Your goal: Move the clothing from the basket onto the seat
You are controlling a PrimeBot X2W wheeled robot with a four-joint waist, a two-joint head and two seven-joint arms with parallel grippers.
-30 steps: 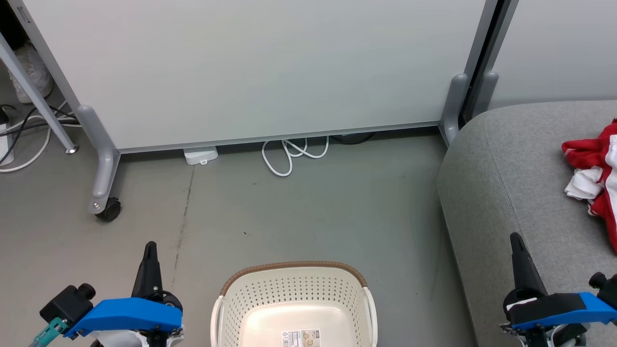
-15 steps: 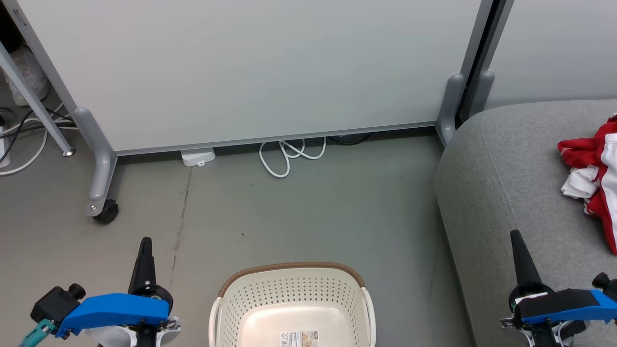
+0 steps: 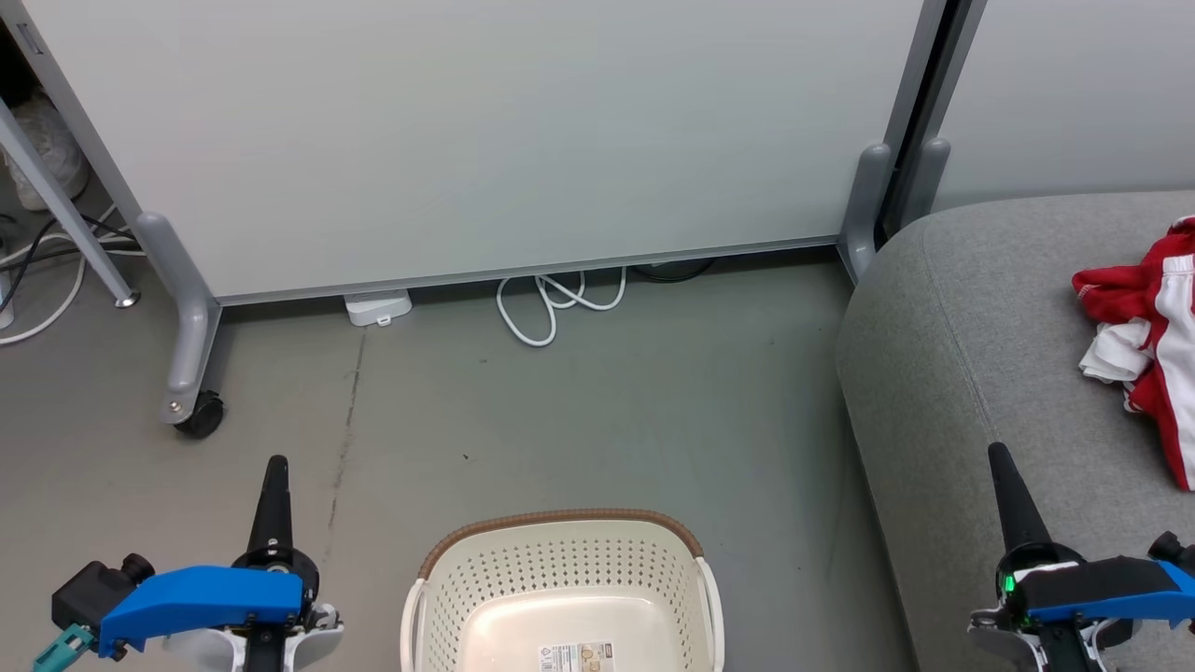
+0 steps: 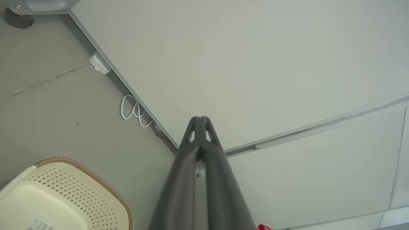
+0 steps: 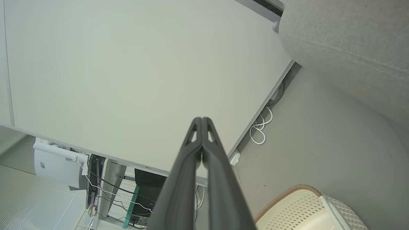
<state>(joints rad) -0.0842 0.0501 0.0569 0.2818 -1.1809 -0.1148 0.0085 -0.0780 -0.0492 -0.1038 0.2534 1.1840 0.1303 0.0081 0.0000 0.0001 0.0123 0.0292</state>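
The red clothing [image 3: 1153, 322] with white stripes lies crumpled on the light grey seat [image 3: 980, 355] at the right edge of the head view. The cream basket [image 3: 560, 597] with its brown rim stands on the floor at bottom centre; only a label shows on its bare bottom. My left gripper [image 3: 275, 465] is shut with nothing in it, left of the basket. My right gripper [image 3: 997, 453] is shut and bare, over the seat's front part. The basket [image 4: 67, 198] lies lower right of the left gripper [image 4: 200, 118]. The right gripper [image 5: 202, 119] points at the panel, with the basket [image 5: 306, 207] lower left and the seat [image 5: 348, 48] beneath it.
A pale wheeled partition panel [image 3: 485, 131] stands behind, with a grey foot and caster [image 3: 191, 411] at left. A coiled white cable [image 3: 551, 303] and a white plug box [image 3: 377, 306] lie at its base. More cables [image 3: 37, 280] and a metal leg are far left.
The whole head view has shifted a little, so the camera moved. Both grippers stay shut and sit about as high in the picture; the left one has drifted leftward.
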